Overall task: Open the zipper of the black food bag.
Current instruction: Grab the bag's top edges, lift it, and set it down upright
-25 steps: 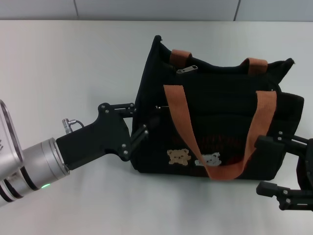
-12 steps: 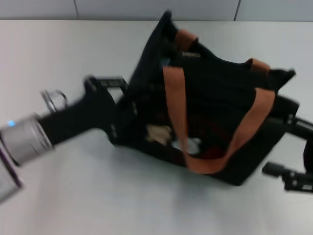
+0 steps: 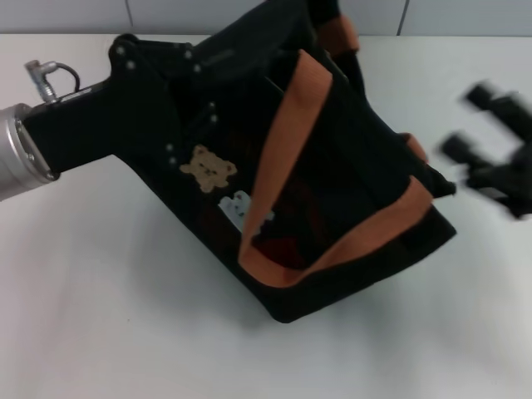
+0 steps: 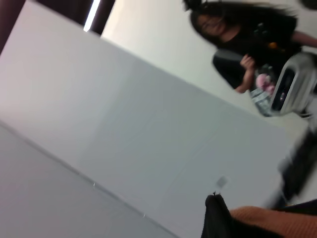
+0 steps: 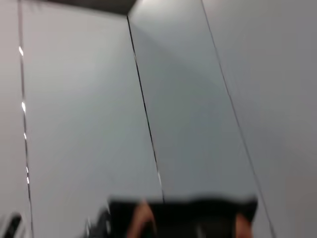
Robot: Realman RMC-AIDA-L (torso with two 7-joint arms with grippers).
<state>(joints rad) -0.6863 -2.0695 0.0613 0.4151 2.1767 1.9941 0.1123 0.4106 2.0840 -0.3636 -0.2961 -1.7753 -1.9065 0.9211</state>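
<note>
Matt black cloth food bag (image 3: 349, 183), woven orange-brown webbing straps (image 3: 278, 166), smooth white table (image 3: 108, 316).

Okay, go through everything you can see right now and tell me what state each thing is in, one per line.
black food bag: tilted sharply, its bear-patch front facing up, far corner raised.
zipper: not visible, so open or closed cannot be told.
orange-brown straps: draped loose across the bag's front.
left hand: against the bag's left end.
right hand: off the bag, up beside its right end.
</note>
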